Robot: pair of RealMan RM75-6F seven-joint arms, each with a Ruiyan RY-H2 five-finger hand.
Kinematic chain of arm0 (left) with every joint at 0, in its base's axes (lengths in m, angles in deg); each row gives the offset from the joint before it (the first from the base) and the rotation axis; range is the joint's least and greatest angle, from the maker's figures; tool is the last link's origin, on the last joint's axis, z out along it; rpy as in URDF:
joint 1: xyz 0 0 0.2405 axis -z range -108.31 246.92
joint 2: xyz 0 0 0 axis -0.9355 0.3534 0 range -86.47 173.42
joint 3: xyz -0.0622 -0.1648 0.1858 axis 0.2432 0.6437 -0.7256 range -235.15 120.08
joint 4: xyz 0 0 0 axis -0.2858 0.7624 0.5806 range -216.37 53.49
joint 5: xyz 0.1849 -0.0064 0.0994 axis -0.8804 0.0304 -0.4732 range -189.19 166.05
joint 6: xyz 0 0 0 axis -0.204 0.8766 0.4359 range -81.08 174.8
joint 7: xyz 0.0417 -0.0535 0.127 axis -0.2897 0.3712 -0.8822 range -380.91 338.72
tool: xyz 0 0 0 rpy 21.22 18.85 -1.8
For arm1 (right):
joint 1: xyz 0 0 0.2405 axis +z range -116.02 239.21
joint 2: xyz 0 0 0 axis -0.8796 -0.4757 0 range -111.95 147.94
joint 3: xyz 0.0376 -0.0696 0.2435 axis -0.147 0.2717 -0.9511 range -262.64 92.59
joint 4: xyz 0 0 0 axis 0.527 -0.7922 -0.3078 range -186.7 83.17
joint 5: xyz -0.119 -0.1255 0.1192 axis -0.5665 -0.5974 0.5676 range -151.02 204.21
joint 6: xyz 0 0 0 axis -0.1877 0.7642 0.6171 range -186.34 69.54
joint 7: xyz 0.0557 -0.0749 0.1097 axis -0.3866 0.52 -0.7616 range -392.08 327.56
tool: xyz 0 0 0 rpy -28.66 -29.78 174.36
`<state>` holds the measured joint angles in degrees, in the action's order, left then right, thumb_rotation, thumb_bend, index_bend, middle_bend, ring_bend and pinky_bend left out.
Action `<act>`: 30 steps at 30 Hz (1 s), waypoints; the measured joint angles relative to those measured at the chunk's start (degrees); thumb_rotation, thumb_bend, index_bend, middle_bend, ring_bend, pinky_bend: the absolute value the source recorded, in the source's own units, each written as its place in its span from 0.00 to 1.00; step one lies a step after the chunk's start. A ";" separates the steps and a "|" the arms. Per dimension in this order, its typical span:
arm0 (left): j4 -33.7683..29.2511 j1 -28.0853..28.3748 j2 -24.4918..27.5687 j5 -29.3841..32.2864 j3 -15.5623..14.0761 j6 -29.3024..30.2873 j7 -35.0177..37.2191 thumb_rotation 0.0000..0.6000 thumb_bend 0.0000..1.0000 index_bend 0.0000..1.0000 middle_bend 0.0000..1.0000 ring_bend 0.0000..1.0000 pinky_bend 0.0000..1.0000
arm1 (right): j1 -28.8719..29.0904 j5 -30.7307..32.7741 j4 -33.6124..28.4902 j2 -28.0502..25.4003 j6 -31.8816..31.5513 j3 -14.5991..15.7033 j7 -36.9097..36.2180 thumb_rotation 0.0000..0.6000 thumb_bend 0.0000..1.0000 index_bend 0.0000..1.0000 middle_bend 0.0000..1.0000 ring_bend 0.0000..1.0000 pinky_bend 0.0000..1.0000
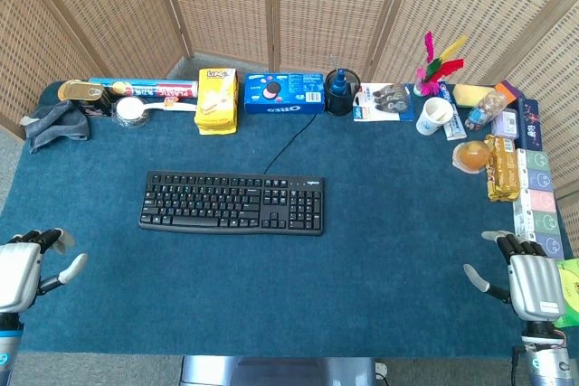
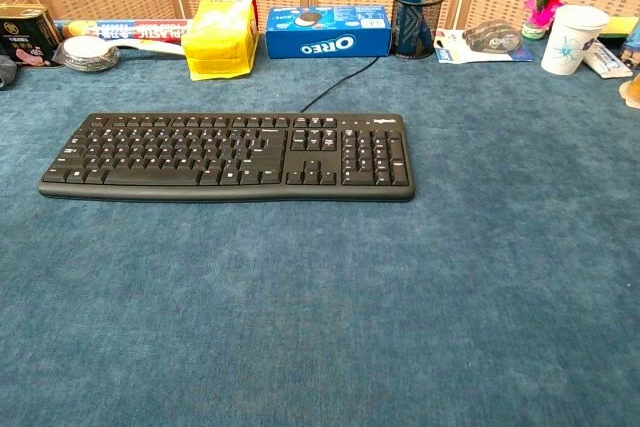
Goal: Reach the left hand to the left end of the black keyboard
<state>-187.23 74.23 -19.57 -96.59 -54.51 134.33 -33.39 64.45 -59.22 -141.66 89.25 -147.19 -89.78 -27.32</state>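
The black keyboard (image 1: pixel 232 202) lies flat in the middle of the blue table, its cable running back toward the Oreo box; the chest view shows it too (image 2: pixel 228 155). Its left end (image 1: pixel 147 201) is bare. My left hand (image 1: pixel 23 269) hovers at the table's front left corner, well short and left of the keyboard, fingers apart and holding nothing. At the front right corner my right hand (image 1: pixel 527 279) is likewise spread and holds nothing. Neither hand shows in the chest view.
Along the back edge stand a grey cloth (image 1: pixel 56 123), a tin (image 1: pixel 83 94), a yellow packet (image 1: pixel 217 99), an Oreo box (image 1: pixel 284 93), a mesh pen cup (image 1: pixel 342 91) and a paper cup (image 1: pixel 435 115). Snack packs (image 1: pixel 529 189) line the right edge.
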 measured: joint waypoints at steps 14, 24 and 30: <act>8.08 12.60 -2.10 7.34 7.42 -14.75 -3.19 0.00 0.11 0.49 0.97 0.84 0.86 | -0.19 0.37 -0.17 -0.24 0.51 0.21 0.47 0.00 0.27 0.31 0.37 0.45 0.40; 16.54 22.73 -7.33 15.78 10.16 -27.06 -7.91 0.00 0.11 0.50 0.98 0.85 0.87 | -0.17 0.82 0.13 0.06 1.05 0.26 0.85 0.00 0.27 0.31 0.37 0.46 0.40; 21.80 26.56 -11.68 20.26 10.38 -31.77 -8.83 0.00 0.11 0.50 0.98 0.85 0.87 | -0.36 1.24 0.50 0.33 1.14 0.26 0.79 0.00 0.27 0.31 0.37 0.46 0.40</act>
<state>-165.43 100.79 -31.26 -76.34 -44.13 102.56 -42.23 64.10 -57.99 -141.16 89.58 -146.06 -89.52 -26.54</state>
